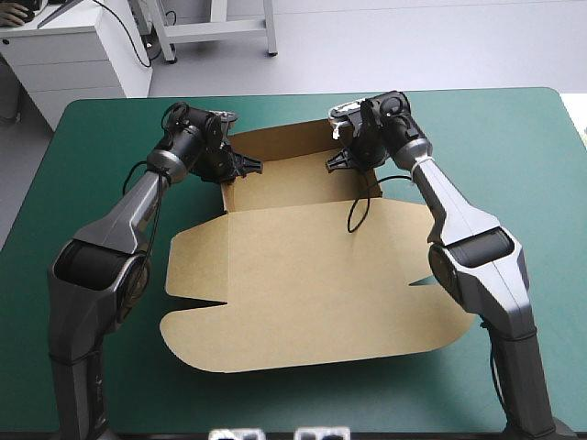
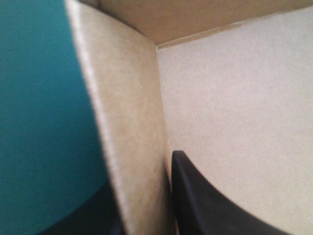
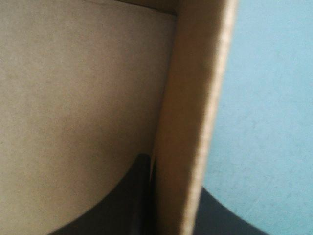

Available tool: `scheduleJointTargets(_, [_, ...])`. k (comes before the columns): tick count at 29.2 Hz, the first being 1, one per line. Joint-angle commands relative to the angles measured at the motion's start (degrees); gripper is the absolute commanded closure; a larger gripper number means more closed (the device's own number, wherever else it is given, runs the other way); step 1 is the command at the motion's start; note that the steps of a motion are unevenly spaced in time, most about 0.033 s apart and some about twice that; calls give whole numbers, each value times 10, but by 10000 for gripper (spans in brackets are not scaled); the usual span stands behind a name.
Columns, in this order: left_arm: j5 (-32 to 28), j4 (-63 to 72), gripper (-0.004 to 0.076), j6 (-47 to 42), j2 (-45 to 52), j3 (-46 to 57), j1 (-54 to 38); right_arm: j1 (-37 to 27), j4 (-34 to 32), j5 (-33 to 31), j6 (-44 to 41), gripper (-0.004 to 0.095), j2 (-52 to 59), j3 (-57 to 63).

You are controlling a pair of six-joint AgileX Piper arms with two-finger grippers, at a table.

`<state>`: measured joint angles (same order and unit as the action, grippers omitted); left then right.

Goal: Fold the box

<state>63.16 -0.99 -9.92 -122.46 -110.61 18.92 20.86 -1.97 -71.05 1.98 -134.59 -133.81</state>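
The brown box lies mid-table. Its far part forms a tray with raised walls, and the broad lid lies flat toward the front edge. My left gripper is at the tray's left wall, which stands between its black fingers in the left wrist view, one finger inside the tray. My right gripper is at the right wall. That wall is between its two fingers, one finger inside. Both grippers are slightly open.
Teal-green cover shows bare to the right and left of the box and in a strip behind it. The lid's front flaps reach close to the table's front edge. A white cabinet stands beyond the far left corner.
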Motion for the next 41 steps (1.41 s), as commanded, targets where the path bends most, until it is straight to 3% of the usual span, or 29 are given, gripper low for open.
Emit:
scheduleJointTargets(1, [19,46,447,39,1,6,13,4,59,-6,71,631,14,0])
scheduleJointTargets(4, [31,39,313,39,2,6,13,1,48,-6,73,432,19,-1])
scheduleJointTargets(7, [47,36,245,38,3,-5,12,-4,52,-6,72,392,29,-1])
scheduleJointTargets(13, [106,19,241,24,4,-74,12,-15,38,-6,74,392,60,-5])
scheduleJointTargets(19, [105,22,241,24,23,-130,12,-26,40,-6,74,392,89,-11])
scheduleJointTargets(28, [102,-14,241,24,35,-132,12,-37,56,-6,83,392,93,-24])
scheduleJointTargets(33, [59,-7,241,24,25,-132,12,-38,51,-4,107,392,90,-24])
scheduleJointTargets(41, [70,-2,240,26,-10,-132,12,-44,73,-5,106,392,45,-23])
